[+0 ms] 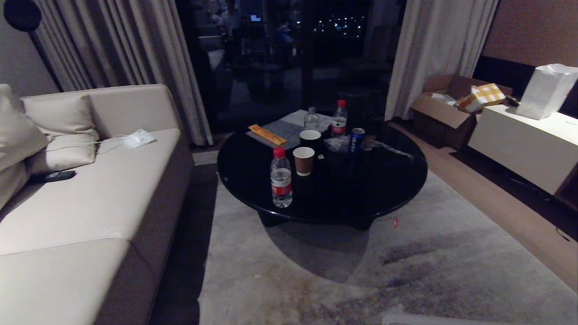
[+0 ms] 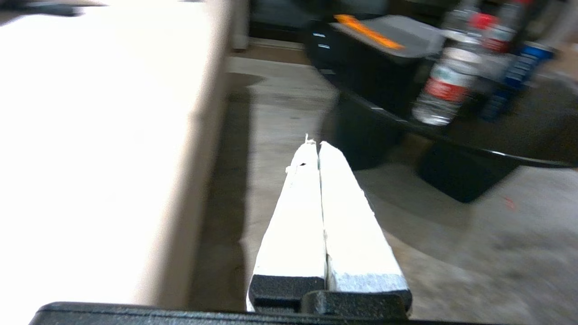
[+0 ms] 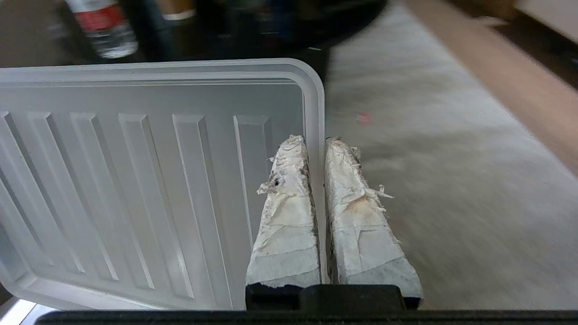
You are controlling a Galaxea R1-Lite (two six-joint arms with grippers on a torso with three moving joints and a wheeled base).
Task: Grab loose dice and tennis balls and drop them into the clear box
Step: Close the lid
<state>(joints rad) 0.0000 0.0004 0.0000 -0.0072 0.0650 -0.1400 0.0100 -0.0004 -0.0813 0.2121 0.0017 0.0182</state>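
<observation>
With no dice or tennis balls showing anywhere, collecting seems not begun: the right pincer (image 3: 316, 144) is pinching the clear ribbed box (image 3: 149, 180) by its edge, the left pincer (image 2: 316, 146) hanging pressed together.

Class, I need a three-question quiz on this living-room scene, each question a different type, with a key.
1. True or false: the right gripper is shut on the edge of the clear ribbed box.
2. Multiple choice: the paper cup on the round table stands beside A) a water bottle B) a laptop C) a lamp.
3. Fill in: the left gripper is ____.

Key: 1 true; 2 A; 3 shut.
</observation>
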